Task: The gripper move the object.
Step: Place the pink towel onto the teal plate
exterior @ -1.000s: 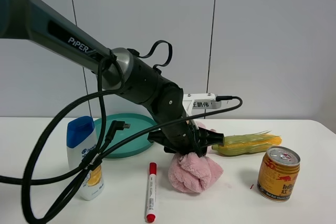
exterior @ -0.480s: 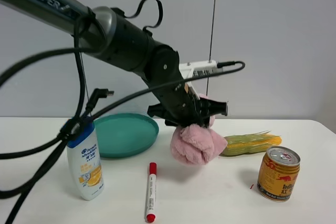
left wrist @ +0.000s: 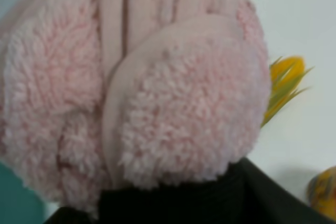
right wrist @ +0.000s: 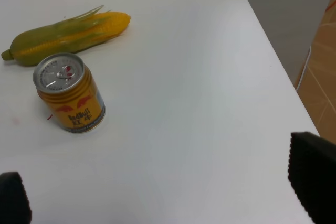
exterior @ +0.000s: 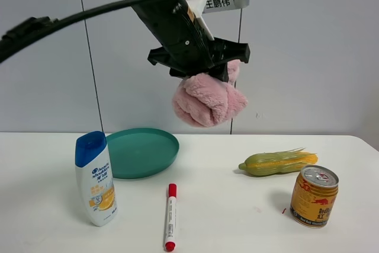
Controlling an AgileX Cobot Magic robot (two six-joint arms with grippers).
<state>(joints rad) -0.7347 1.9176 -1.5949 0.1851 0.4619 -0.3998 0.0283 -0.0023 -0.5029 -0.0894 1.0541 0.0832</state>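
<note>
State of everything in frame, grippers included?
left gripper: shut on towel
towel: hanging in mid-air
right gripper: open, empty
plate: flat, empty
bottle: upright, cap shut
marker: lying flat, capped
corn: lying on its side
can: upright, looks unopened

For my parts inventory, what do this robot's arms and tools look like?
The left arm's glossy black jointed body ends in a black jawed tool. A thick black cable runs past it, and a white box bears a printed Chinese label. The right tool shows only black fingertips.
</note>
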